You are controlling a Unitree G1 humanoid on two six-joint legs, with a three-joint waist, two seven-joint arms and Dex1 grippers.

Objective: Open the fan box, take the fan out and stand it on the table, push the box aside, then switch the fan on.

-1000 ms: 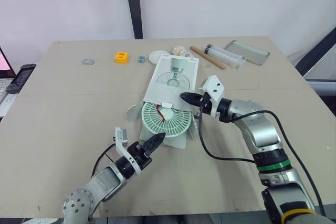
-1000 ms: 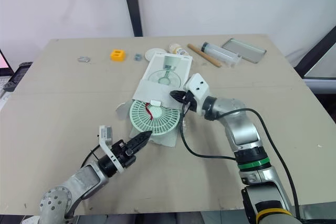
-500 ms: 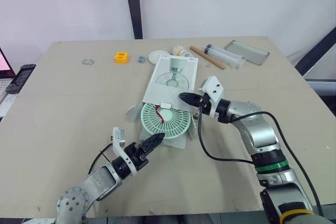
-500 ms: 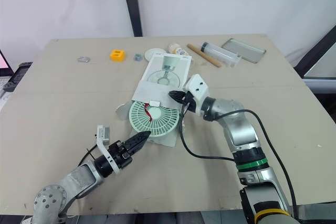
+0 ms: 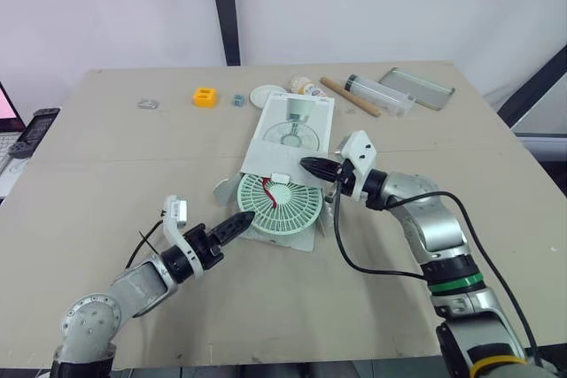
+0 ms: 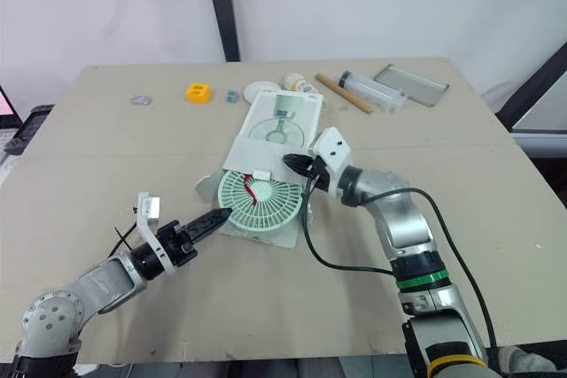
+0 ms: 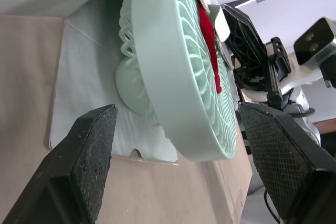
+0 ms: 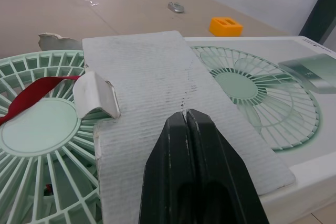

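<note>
Left gripper (image 5: 241,218) shifted left, fingers (image 7: 84,166) spread about fan (image 5: 282,204) rim, perhaps touching

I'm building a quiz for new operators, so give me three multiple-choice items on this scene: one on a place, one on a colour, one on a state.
1. Where is the fan?
A) lying flat, partly out of the box
B) standing upright on the table
C) on the metal tray

2. What colour is the strap on the fan?
A) blue
B) red
C) yellow

3. How is the right pincer?
A) wide open
B) shut on the fan
C) shut, above the box's flap

Answers:
1. A, its face points up at the box's open end.
2. B, red shows against the mint green.
3. C, the right wrist view shows its fingers pressed together over the flap.
</note>
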